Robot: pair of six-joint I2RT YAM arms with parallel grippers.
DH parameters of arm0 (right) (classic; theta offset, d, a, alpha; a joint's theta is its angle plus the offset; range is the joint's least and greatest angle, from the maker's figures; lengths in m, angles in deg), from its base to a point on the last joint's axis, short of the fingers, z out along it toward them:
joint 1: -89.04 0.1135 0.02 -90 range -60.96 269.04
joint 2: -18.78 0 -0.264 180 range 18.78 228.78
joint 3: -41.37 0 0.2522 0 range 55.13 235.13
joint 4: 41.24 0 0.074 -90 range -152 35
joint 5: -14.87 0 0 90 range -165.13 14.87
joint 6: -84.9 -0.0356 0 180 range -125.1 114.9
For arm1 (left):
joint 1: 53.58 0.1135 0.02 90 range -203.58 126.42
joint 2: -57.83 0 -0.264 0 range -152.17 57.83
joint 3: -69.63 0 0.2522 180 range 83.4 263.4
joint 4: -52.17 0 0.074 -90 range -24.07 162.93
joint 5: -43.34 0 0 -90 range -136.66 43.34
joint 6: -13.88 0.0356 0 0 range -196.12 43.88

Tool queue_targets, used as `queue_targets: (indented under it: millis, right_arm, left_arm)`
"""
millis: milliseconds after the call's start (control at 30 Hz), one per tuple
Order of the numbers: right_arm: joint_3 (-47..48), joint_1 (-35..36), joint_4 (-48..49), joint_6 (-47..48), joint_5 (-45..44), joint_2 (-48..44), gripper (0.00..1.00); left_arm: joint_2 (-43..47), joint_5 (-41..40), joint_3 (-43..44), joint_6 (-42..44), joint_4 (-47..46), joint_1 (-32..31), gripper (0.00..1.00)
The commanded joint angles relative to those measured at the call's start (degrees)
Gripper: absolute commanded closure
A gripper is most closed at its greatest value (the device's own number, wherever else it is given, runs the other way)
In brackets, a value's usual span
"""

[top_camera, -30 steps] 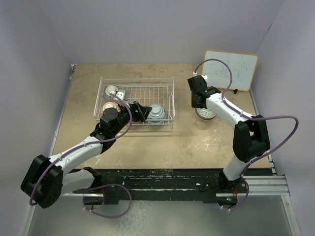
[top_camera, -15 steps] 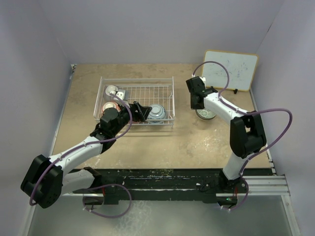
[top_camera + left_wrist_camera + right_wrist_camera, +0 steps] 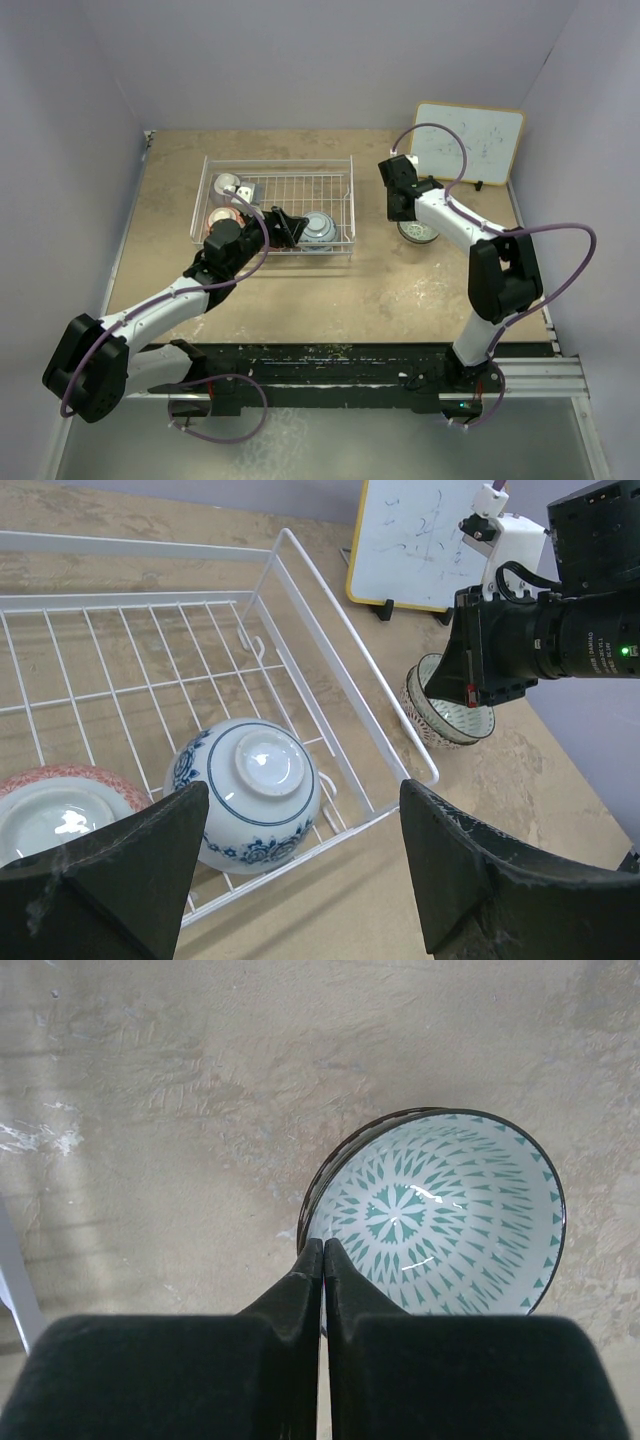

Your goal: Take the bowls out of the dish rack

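The bowl (image 3: 430,1210) beside the rack (image 3: 340,620) is glossy glazed ceramic. The rack is smooth white wire, the table (image 3: 150,1110) matt and rough.

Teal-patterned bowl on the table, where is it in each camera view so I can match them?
Top external: the teal-patterned bowl sits right of the dish rack, partly under the right arm.
Left wrist: right of centre, past the rack's corner.
Right wrist: centre right, seen from above.
Shared landmark: the shut right claw by the bowl's rim.
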Motion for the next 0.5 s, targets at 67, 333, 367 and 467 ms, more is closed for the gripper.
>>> queue_targets:
  millis: [67,333,367,467]
  right_arm:
    - [-0.27,-0.05,2.29,0.14,0.70,-1.89,1.00]
    - [-0.70,-0.05,3.82,0.62,0.12,1.00,1.00]
    - [-0.74,-0.05,4.01,0.68,0.10,1.22,1.00]
    - [-0.70,-0.05,4.14,0.69,-0.34,2.03,1.00]
  left_arm:
    - [0.54,-0.21,0.84,0.19,-1.36,0.21,0.20]
    - [0.76,-0.47,0.84,0.47,-0.88,0.24,0.20]
    - [0.72,-0.47,0.93,0.45,-0.94,0.22,0.20]
    - [0.67,-0.47,0.93,0.45,-0.97,0.20,0.20]
